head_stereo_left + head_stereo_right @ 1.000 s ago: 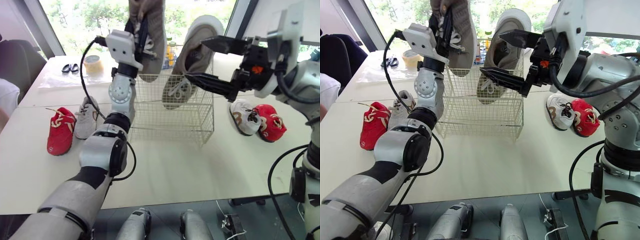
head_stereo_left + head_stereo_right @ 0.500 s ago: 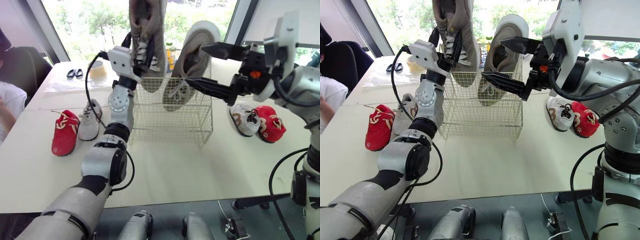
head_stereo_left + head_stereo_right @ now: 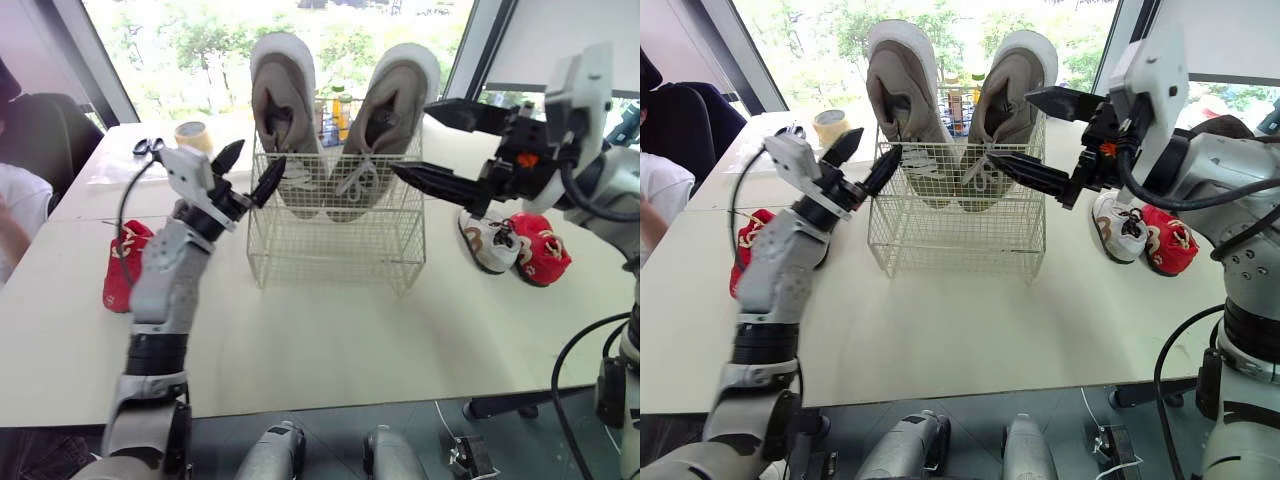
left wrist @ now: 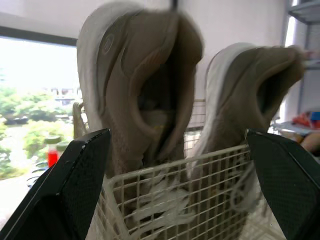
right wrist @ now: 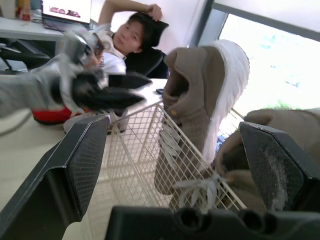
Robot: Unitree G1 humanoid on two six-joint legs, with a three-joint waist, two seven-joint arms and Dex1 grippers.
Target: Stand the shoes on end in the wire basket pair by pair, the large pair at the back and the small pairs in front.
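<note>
Two large beige shoes stand on end, heels up, at the back of the white wire basket (image 3: 335, 245): the left shoe (image 3: 285, 120) and the right shoe (image 3: 390, 120). My left gripper (image 3: 263, 151) hangs open and empty just off the basket's left rim, facing the left shoe (image 4: 145, 90). My right gripper (image 3: 410, 136) is open at the basket's right side, its fingers on either side of the right shoe's edge without gripping it. A small red shoe (image 3: 118, 275) lies on the table to the left, partly behind my left arm. A small white shoe (image 3: 487, 238) and a small red shoe (image 3: 540, 250) lie to the right.
A tape roll (image 3: 190, 133) and scissors (image 3: 150, 146) lie at the back left of the white table (image 3: 330, 340). Bottles (image 3: 335, 110) stand behind the basket. A seated person (image 5: 130, 35) is at the far left.
My left gripper opened and let go of the left large shoe, which now stands in the basket. The left arm dropped back to the basket's left side. The right gripper stayed open.
</note>
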